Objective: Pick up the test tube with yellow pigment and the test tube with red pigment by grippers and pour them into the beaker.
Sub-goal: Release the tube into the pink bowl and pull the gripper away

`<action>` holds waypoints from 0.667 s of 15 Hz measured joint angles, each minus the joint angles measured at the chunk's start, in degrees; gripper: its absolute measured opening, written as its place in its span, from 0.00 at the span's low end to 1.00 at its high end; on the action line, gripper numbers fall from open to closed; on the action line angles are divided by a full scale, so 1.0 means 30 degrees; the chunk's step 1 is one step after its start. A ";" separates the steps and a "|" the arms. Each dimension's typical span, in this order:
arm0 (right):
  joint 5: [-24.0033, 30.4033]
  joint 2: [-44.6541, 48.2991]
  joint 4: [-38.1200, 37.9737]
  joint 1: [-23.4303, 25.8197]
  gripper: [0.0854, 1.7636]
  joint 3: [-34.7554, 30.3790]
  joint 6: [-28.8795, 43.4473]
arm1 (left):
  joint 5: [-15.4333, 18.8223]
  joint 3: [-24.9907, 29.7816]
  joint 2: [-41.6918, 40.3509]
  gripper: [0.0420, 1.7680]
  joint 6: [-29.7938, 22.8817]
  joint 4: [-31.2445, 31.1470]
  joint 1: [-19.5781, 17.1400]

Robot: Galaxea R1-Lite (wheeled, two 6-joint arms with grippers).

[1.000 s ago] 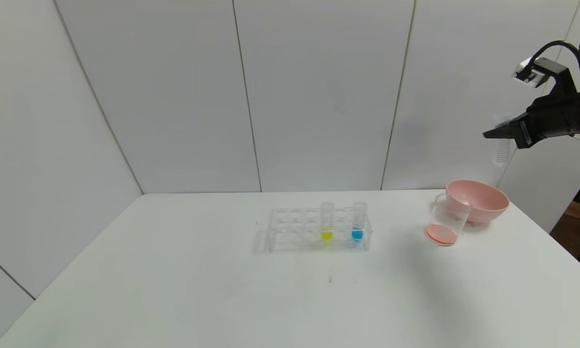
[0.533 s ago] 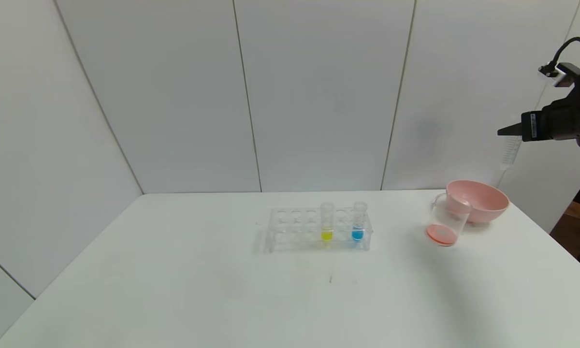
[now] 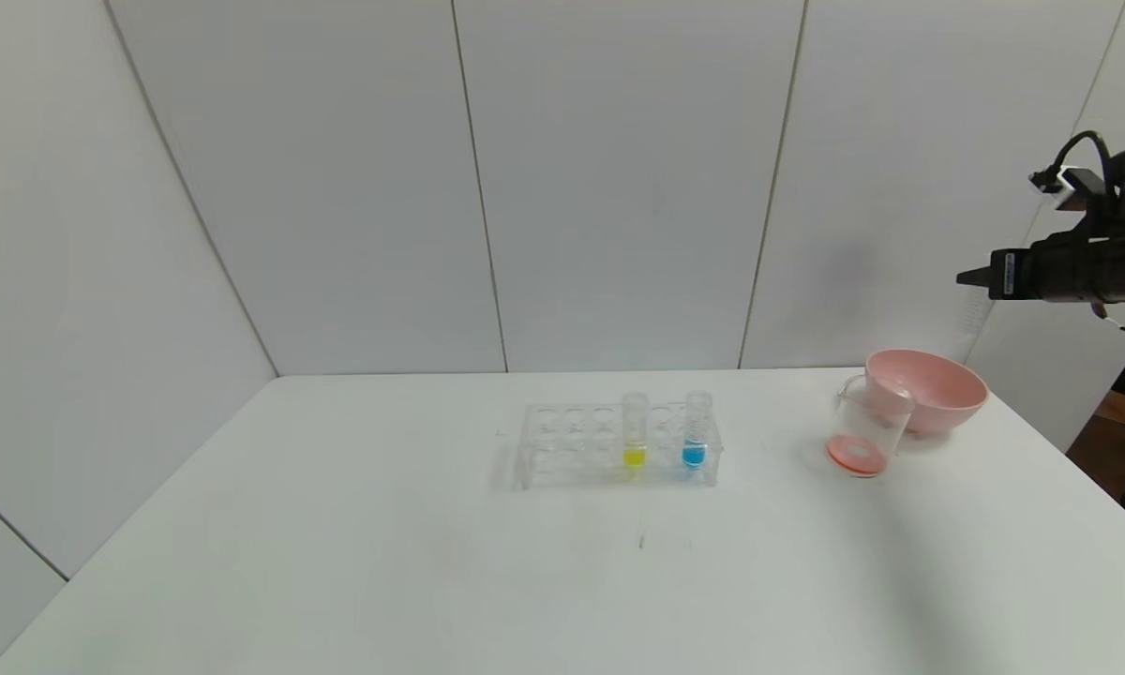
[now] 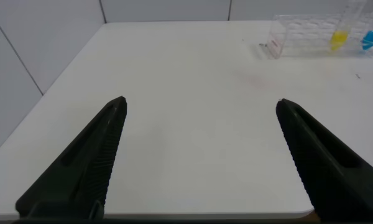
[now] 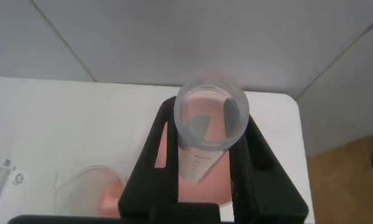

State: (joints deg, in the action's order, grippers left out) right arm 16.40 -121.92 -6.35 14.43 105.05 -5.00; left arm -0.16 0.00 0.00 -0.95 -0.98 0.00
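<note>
Two black pointed jaws of the left gripper (image 4: pixel 199 155) stand wide apart at the bottom of the left wrist view, low over the near edge of the white counter (image 3: pixel 431 581). Mid-frame in the head view, the clear many-holed tube rack (image 3: pixel 617 445) holds the upright test tube with yellow pigment (image 3: pixel 634 431) and, right of it, a blue-tipped clear tube (image 3: pixel 696 430). At right, the small clear glass beaker (image 3: pixel 864 428), red-orange at its base, stands just beside the pink bowl (image 3: pixel 928 388). At the upper right edge, the right gripper (image 5: pixel 205 155) is clamped on the clear test tube with red pigment (image 5: pixel 208 127), above the bowl.
</note>
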 joint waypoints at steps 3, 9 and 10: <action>-0.0841 -0.1256 0.3145 0.0020 0.26 -0.0707 0.0154 | 0.0000 0.0000 0.0000 0.97 0.0000 0.0000 0.0000; -0.0857 -0.2463 0.4494 0.0049 0.26 -0.2739 0.0163 | 0.0000 0.0000 0.0000 0.97 0.0000 0.0000 0.0000; -0.0841 -0.2588 0.5136 0.0028 0.26 -0.2987 0.0171 | 0.0008 0.0000 0.0000 0.97 0.0000 0.0000 0.0000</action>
State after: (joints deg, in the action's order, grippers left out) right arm 13.87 -129.68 9.06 14.52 96.09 -4.49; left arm -0.13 0.00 0.00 -0.95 -0.98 0.00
